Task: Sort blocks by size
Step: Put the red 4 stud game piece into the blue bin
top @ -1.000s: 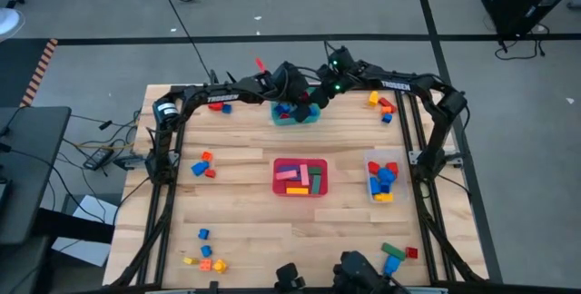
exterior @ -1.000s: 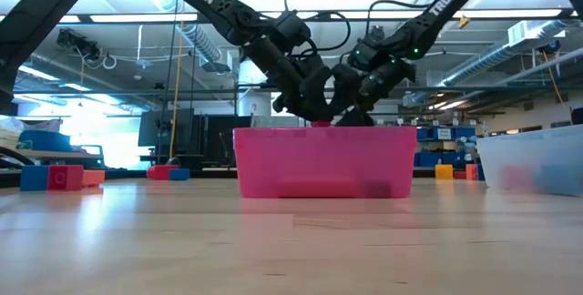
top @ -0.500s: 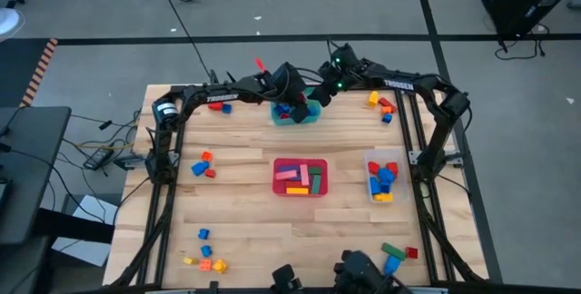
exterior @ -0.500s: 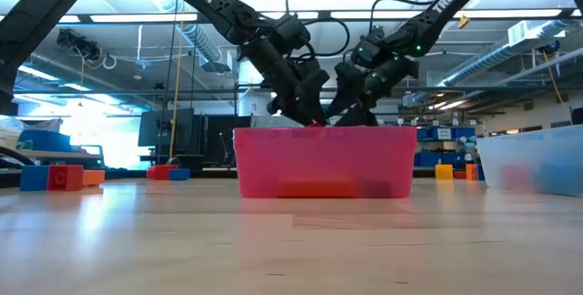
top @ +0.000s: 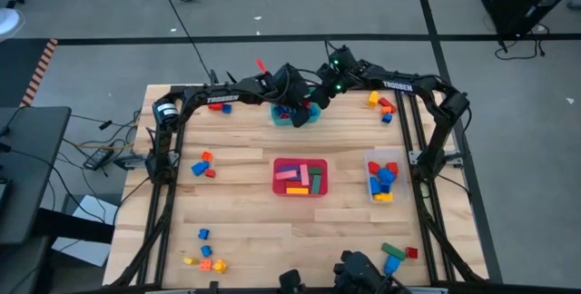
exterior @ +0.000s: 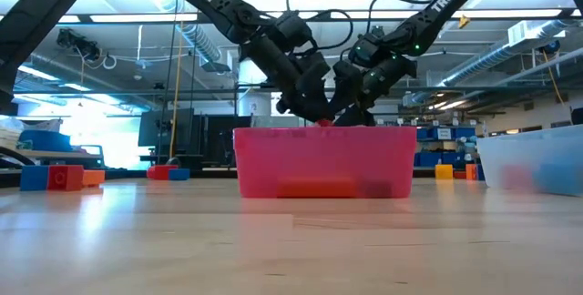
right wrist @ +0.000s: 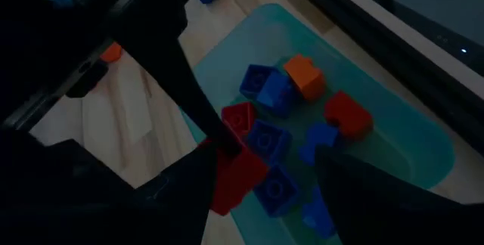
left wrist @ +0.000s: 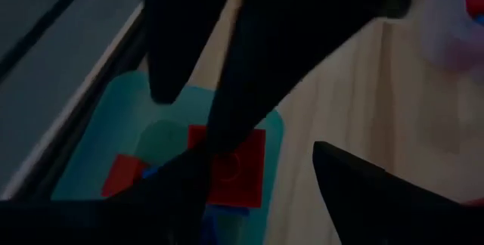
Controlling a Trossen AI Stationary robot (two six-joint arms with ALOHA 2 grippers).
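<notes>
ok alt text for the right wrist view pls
A teal tub on a wooden table holds a heap of blue, red and orange blocks, seen from above past the right end effector. The left arm's dark finger reaches down onto a flat red block at the tub's edge.

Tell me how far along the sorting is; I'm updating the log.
Done: teal tub, red tub and clear tub each hold blocks. In hand: both grippers hang over the teal tub beside a red block. Left: loose blocks at five table spots.
</notes>
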